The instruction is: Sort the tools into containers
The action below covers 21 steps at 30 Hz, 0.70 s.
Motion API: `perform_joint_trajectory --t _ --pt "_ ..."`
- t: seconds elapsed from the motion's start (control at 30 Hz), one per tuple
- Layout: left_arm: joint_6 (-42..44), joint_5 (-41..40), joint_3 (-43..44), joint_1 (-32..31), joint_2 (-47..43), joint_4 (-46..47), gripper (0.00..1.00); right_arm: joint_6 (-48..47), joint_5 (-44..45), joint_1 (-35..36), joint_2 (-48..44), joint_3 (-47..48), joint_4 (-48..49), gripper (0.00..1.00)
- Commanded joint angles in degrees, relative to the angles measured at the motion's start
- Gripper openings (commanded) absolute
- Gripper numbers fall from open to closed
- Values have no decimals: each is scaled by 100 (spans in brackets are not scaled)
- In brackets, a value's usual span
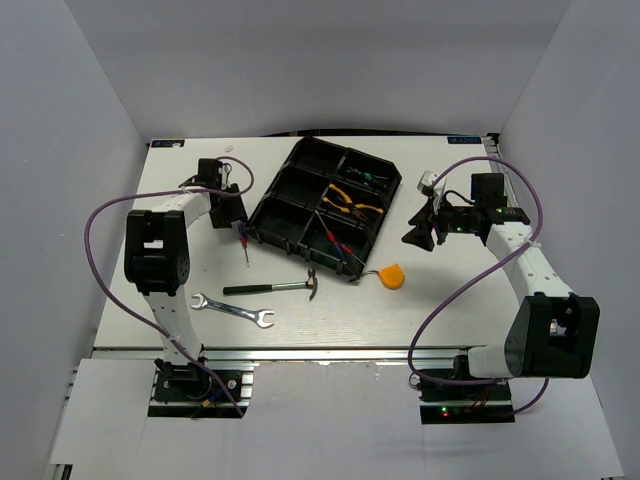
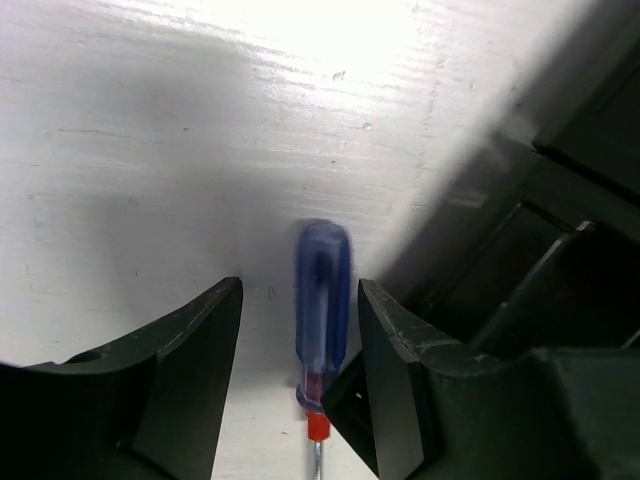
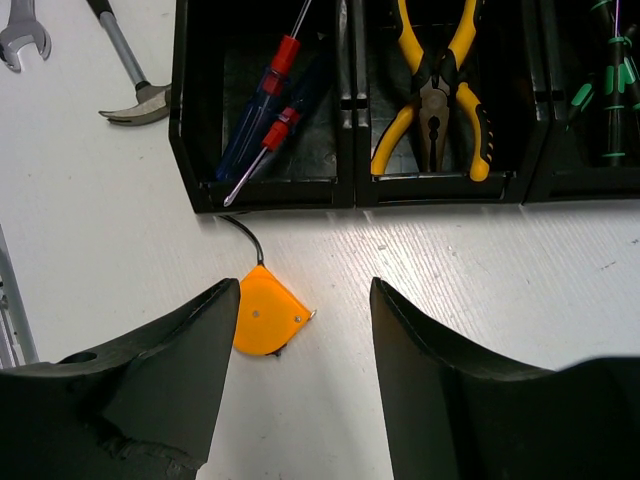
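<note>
Straddling the blue screwdriver (image 2: 322, 300) with the left gripper (image 2: 300, 288), fingers apart, not clamping it — tool lying on the table (image 2: 150, 120) just left of the tray (image 3: 440, 190). Hovering the right gripper (image 3: 305, 290) partly open and empty near the orange tape measure (image 3: 265, 320).

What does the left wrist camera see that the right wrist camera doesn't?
Only the left wrist view shows a blue screwdriver, lying on the table between the open fingers of the left gripper.

Only the right wrist view shows the orange tape measure, the hammer and the wrench on the table. It also shows yellow pliers, two screwdrivers and green-marked screwdrivers, each kind in its own compartment of the tray.

Both show the black tray, the white table and open fingers. The right gripper is open too.
</note>
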Motion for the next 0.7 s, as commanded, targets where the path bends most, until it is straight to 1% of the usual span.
perform_joint_trajectory --t 0.0,0.1,0.17,0.2,0.33,0.43,0.53,0.57,0.67 --pt "165 61 218 -139 17 -142 61 -5 -40 0 -37 109 -36 62" --pt "253 -210 271 -279 149 -203 61 4 -48 0 -2 126 -19 62" --pt "244 -474 385 -393 307 -414 61 22 -40 0 -2 144 -18 62" --pt "235 -893 394 -429 351 -484 61 22 -22 0 -10 144 -10 62" --pt "130 -1529 166 -464 325 -669 59 13 -4 0 -37 127 -1 62" --pt "121 -1819 -150 -464 185 -670 52 13 -4 0 -63 83 17 62" --pt "121 -1881 -327 -412 105 -661 40 39 -22 0 -54 74 43 62" --pt "112 -1890 -344 -385 96 -661 33 48 -22 0 -46 74 43 62" --pt "95 -1899 -275 -262 26 -652 24 48 -40 -9 -45 109 34 62"
